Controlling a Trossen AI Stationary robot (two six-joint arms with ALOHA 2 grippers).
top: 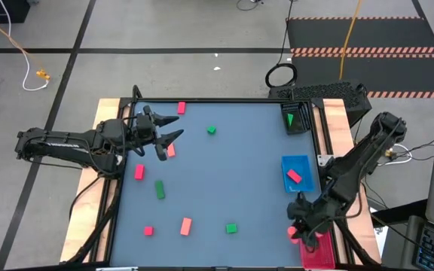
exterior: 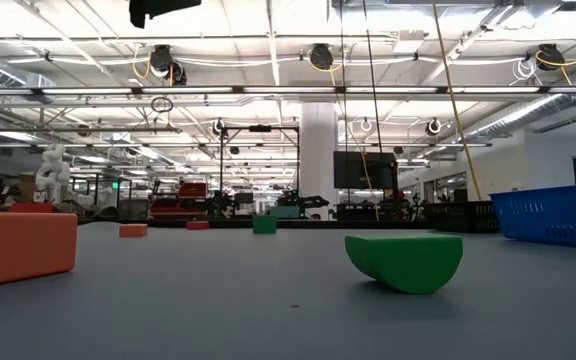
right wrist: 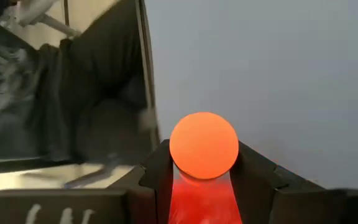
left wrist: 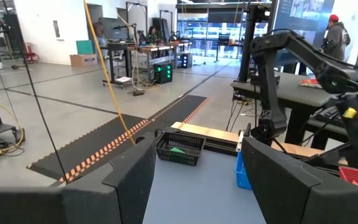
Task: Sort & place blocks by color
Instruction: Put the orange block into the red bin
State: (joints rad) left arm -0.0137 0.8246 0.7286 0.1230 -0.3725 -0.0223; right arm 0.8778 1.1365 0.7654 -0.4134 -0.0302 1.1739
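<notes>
My right gripper [top: 298,230] is at the table's near right corner, beside the red tray [top: 321,254], shut on a round salmon-red block [right wrist: 204,144]. My left gripper [top: 167,140] hovers open over the far left of the mat, next to a salmon block [top: 171,151], touching nothing. Loose on the mat lie red blocks [top: 181,108] [top: 139,172] [top: 148,231], a salmon bar [top: 186,225], a green bar [top: 160,190] and green pieces [top: 212,130] [top: 231,228]. A red block [top: 294,176] lies in the blue tray [top: 300,162]. In the low view a green half-round [exterior: 405,261] rests on its curved side. My right gripper pinches the round block's two opposite sides [right wrist: 178,149] between its two fingers [right wrist: 157,177], at their free ends. The block is off the mat.
A black basket [top: 296,119] with a green piece inside stands at the far right corner, also seen from the left wrist as the basket [left wrist: 180,149]. The mat's raised frame [top: 326,143] runs along the right side. The mat's middle [top: 232,173] is bare.
</notes>
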